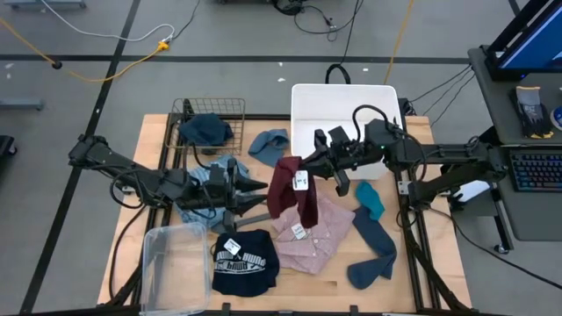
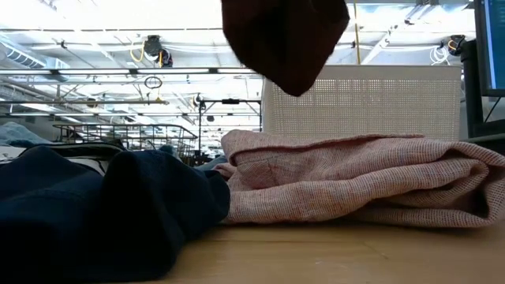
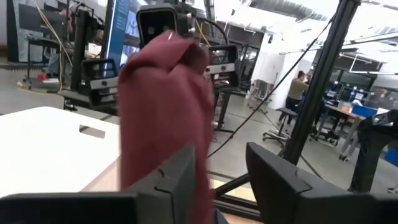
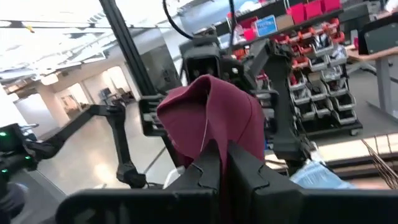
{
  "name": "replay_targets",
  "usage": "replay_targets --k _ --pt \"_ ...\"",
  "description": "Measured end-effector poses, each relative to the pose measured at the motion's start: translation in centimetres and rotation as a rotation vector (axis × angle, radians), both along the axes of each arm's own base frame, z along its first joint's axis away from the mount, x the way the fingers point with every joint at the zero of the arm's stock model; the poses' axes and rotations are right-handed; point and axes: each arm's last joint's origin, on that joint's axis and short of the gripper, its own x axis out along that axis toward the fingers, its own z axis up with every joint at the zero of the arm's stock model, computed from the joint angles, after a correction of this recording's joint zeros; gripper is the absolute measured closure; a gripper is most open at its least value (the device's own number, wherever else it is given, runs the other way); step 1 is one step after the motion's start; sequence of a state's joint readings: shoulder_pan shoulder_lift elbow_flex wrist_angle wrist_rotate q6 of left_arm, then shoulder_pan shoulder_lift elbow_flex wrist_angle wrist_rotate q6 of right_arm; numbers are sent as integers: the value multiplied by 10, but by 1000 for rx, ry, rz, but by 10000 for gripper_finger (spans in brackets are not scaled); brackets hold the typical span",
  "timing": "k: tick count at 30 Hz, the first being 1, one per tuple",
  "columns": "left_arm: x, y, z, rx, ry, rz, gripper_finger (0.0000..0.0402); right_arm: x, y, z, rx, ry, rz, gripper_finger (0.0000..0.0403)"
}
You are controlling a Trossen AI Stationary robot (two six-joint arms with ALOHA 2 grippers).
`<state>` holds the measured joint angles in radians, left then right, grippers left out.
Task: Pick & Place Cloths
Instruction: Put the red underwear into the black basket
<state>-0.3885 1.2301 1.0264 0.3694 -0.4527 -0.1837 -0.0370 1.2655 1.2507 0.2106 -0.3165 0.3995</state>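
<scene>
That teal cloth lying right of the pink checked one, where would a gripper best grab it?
The teal cloth lies flat on the table, apart from the pink checked cloth. Probably best pinched from straight above at its upper end, which looks bunched and nearest the right gripper, now shut on the maroon cloth.

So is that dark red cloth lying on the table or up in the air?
In the air. The maroon cloth hangs from the right tool, and the low view shows it clear above the pink checked garment.

Black shirt (image 1: pixel 245 263): white letters – too small to read
White tags (image 1: pixel 301 180): no words can be made out
</scene>
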Motion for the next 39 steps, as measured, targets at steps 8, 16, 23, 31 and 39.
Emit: replay_targets --k 8,16,23,31,39 --pt "8 10 -5 -45 17 33 192 0 -1 -1 -22 -1 -6 403" --pt "17 25 -9 -53 23 48 145 5 -3 -5 -21 20 -12 403" --pt "34 30 -19 -84 9 -31 120 13 -6 -11 -17 28 -29 403" --pt "46 35 -29 -95 33 -81 114 14 -6 -10 -15 11 -46 403" --pt "68 47 -31 -76 42 -134 112 13 -5 -7 2 -16 -42 403"
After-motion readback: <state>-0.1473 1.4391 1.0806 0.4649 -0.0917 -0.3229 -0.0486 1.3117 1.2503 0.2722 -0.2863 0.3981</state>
